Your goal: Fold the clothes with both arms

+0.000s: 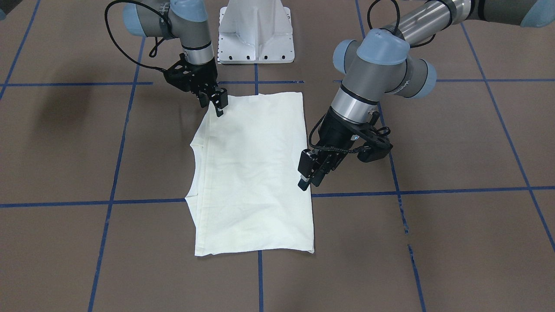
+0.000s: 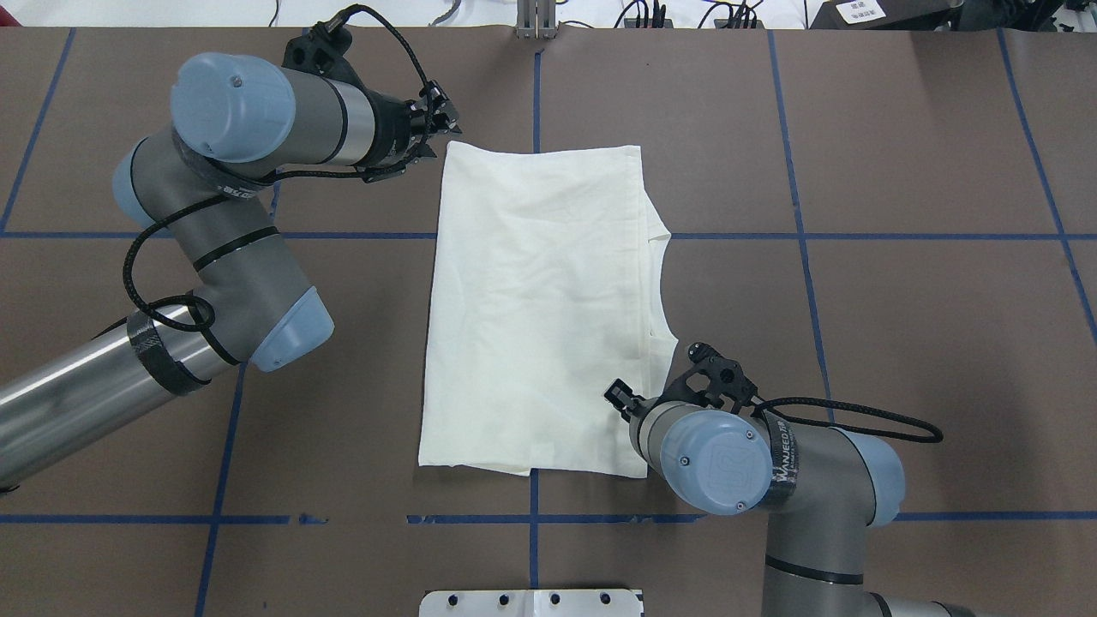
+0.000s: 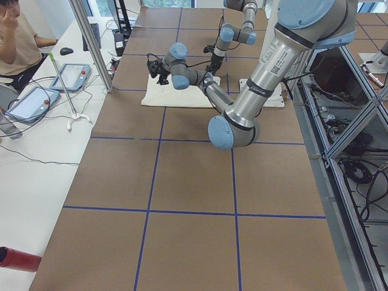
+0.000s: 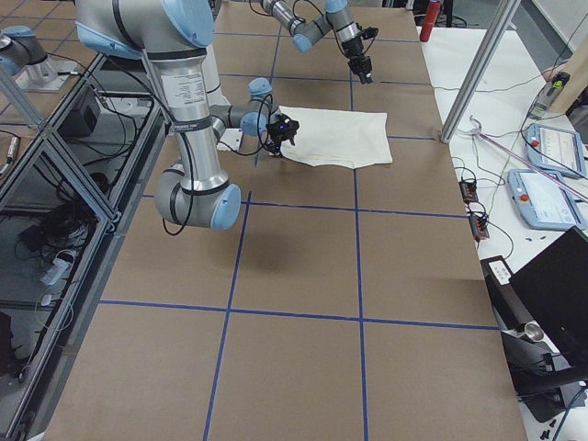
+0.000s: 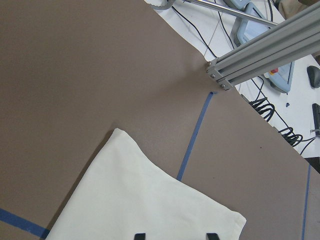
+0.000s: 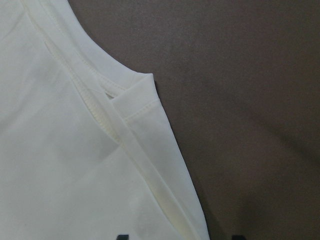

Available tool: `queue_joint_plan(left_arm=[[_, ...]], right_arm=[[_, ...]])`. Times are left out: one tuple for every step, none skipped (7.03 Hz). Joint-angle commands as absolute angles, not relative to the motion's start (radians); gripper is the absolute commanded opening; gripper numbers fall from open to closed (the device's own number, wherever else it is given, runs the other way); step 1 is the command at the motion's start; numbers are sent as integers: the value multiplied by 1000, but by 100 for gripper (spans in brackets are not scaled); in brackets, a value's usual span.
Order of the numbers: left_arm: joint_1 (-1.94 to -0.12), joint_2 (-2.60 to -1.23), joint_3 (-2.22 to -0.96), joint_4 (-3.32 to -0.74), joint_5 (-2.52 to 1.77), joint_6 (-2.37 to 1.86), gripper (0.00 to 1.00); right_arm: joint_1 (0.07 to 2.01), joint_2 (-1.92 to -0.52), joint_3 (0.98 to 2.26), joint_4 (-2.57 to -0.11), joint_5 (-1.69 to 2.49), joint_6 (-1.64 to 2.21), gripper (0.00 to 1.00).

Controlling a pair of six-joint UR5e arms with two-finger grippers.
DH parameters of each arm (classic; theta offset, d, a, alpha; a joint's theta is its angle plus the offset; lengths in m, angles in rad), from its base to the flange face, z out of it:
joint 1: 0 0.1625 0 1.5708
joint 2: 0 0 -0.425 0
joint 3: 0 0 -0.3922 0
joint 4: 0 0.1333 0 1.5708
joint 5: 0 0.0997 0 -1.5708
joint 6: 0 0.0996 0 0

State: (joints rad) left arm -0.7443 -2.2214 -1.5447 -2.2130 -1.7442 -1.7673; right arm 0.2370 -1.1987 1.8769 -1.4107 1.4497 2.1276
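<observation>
The cream shirt [image 1: 251, 173] lies flat on the brown table, folded into a long rectangle with its plain side up; no print shows. Its neckline [image 2: 656, 291] faces my right side. My left gripper [image 1: 305, 180] is open and empty, held above the shirt's left edge near its far corner [image 2: 446, 116]. Its wrist view looks down on that corner [image 5: 117, 132]. My right gripper [image 1: 218, 104] is open and empty, low over the shirt's near right corner [image 2: 621, 398]. Its wrist view shows the collar seam [image 6: 125, 107] close up.
The white pedestal base [image 1: 256, 34] stands at the near table edge. Blue tape lines [image 2: 797, 236] grid the brown table. An aluminium post [image 3: 91, 42], tablets and a seated operator [image 3: 18, 36] are beyond the table's far side.
</observation>
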Motion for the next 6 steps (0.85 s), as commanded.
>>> queue_joint_plan(left_arm=[[-744, -2221, -1545, -2214, -1744, -1767, 50], [-745, -2221, -1545, -2214, -1744, -1767, 50], [-744, -2221, -1546, -2212, -1744, -1769, 50], [-745, -2217, -1552, -2212, -1744, -1767, 50], [-746, -2214, -1557, -2212, -1744, -1769, 50], [-744, -2214, -1557, -2212, -1744, -1767, 50]], right_arm=[[233, -1200, 1875, -1411, 1450, 2128, 70], [232, -1201, 1875, -1411, 1448, 2128, 62], [232, -1201, 1873, -1411, 1448, 2131, 11], [229, -1203, 1873, -1411, 1448, 2131, 0], [224, -1204, 1875, -1411, 1448, 2131, 0], [224, -1200, 1881, -1411, 1448, 2131, 0]])
